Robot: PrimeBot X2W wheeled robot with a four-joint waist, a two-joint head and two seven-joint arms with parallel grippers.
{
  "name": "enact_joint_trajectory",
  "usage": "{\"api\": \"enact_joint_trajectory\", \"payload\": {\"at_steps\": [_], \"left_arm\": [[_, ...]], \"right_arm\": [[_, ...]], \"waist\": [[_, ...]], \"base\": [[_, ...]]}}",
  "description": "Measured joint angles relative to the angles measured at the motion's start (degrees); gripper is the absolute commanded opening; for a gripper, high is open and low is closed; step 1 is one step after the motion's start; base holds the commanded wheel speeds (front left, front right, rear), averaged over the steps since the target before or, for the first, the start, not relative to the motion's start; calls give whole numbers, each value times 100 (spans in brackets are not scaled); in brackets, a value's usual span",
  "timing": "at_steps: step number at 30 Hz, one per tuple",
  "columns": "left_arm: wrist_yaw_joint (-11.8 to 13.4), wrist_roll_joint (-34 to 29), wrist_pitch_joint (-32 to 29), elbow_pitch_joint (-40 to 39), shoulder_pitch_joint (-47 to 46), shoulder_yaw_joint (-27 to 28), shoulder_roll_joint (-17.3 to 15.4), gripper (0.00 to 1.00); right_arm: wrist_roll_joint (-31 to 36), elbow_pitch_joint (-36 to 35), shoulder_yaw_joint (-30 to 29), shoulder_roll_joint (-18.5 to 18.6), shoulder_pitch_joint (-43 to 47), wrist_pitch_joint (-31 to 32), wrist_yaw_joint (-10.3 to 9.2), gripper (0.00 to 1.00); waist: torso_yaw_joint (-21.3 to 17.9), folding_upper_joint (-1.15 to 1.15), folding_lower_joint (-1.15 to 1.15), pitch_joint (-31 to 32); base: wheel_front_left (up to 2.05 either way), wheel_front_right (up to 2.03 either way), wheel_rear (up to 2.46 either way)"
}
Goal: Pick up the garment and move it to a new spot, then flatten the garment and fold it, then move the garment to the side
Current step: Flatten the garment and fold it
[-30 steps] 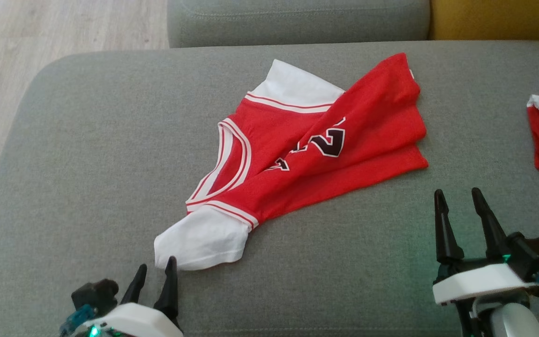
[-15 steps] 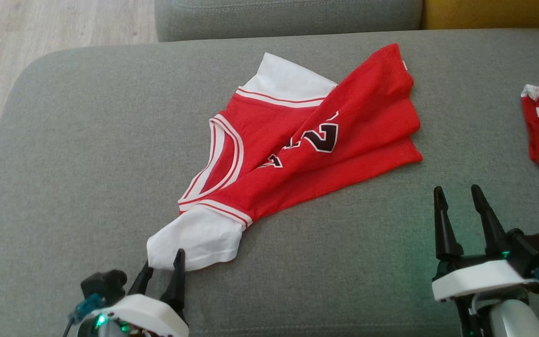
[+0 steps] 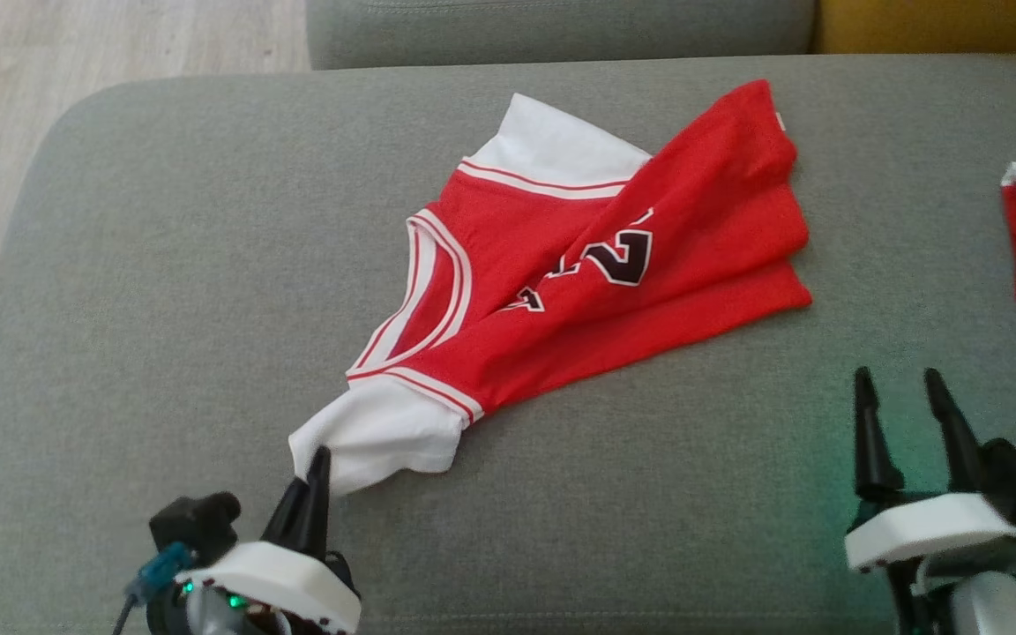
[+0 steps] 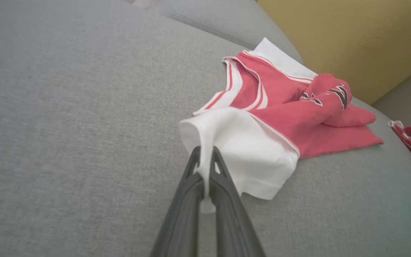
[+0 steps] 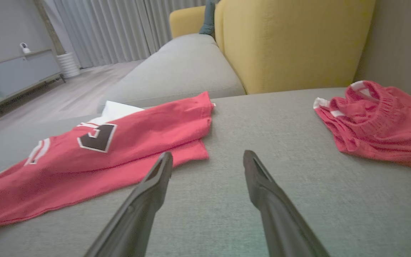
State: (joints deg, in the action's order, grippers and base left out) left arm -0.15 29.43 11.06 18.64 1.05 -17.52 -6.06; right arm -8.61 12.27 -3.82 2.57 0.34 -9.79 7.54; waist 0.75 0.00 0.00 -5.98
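The task is judged to be at its very start. The white sleeve (image 3: 380, 428) of the jersey (image 3: 596, 265) is pinched between the closed fingers of the left gripper (image 3: 312, 472). The jersey is lying crumpled in the middle of the sofa (image 3: 164, 265) and is not yet lifted. The right gripper (image 3: 898, 375) is held open and empty, near the hem. The moving, flattening, folding and setting aside are all left to be done.
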Motion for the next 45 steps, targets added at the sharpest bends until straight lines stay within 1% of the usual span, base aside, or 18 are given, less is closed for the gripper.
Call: {"api": "enact_joint_trajectory", "payload": {"at_steps": [5,7,13,18,22,24,28,33,34,36,37,38,39,42,45], "left_arm": [[129,-14,40,-302,1,47,-56,0],[167,-49,38,-366,2,62,-74,0],[171,-62,29,-463,1,5,-76,0],[169,-70,13,-511,-20,-77,-64,0],[167,-105,13,-526,-52,-152,-49,0],[167,-105,14,-525,-66,-183,-43,0],[167,-104,18,-523,-96,-198,-32,0],[167,-103,63,-506,-143,-209,-30,0],[167,-103,70,-503,-143,-209,-29,0],[167,-103,71,-500,-143,-210,-30,0],[166,-103,73,-482,-144,-211,-30,0],[166,-103,73,-468,-144,-212,-31,0],[164,-103,74,-460,-144,-214,-31,0],[157,-102,122,-452,-144,-216,-34,0],[108,-25,124,-532,-146,-213,-29,0]], "right_arm": [[154,537,-548,-1,-405,208,0,100],[160,792,-653,-1,-679,314,0,100],[87,1764,-691,-1,-1467,616,0,100],[280,2594,-805,3,-2114,781,0,100],[504,3132,-914,4,-2532,805,0,100],[660,3393,-973,5,-2688,922,0,100],[781,3747,-1066,10,-2863,948,0,100],[916,4144,-1039,40,-3175,996,0,100],[911,4213,-1011,49,-3228,1036,0,89],[880,4354,-953,74,-3332,1121,0,48],[727,4487,-894,96,-3420,1192,0,40],[638,4532,-840,100,-3448,1194,0,8],[565,4571,-790,100,-3469,1172,0,0],[399,4613,-580,97,-3468,894,0,0],[153,4543,-315,94,-3417,469,0,0]], "waist": [[155,0,0,-31],[213,0,0,-49],[360,0,0,-170],[494,0,0,-304],[594,0,0,-404],[627,0,0,-437],[665,0,0,-479],[675,0,0,-488],[674,0,0,-488],[666,0,0,-487],[654,0,0,-480],[646,0,0,-474],[636,0,0,-467],[593,0,0,-421],[528,0,0,-331]], "base": [[0,0,0],[0,0,0],[0,0,0],[0,0,0],[0,0,0],[0,0,0],[0,0,0],[0,0,0],[0,0,0],[0,0,0],[0,0,0],[0,0,0],[0,0,0],[0,0,0],[0,0,0]]}}
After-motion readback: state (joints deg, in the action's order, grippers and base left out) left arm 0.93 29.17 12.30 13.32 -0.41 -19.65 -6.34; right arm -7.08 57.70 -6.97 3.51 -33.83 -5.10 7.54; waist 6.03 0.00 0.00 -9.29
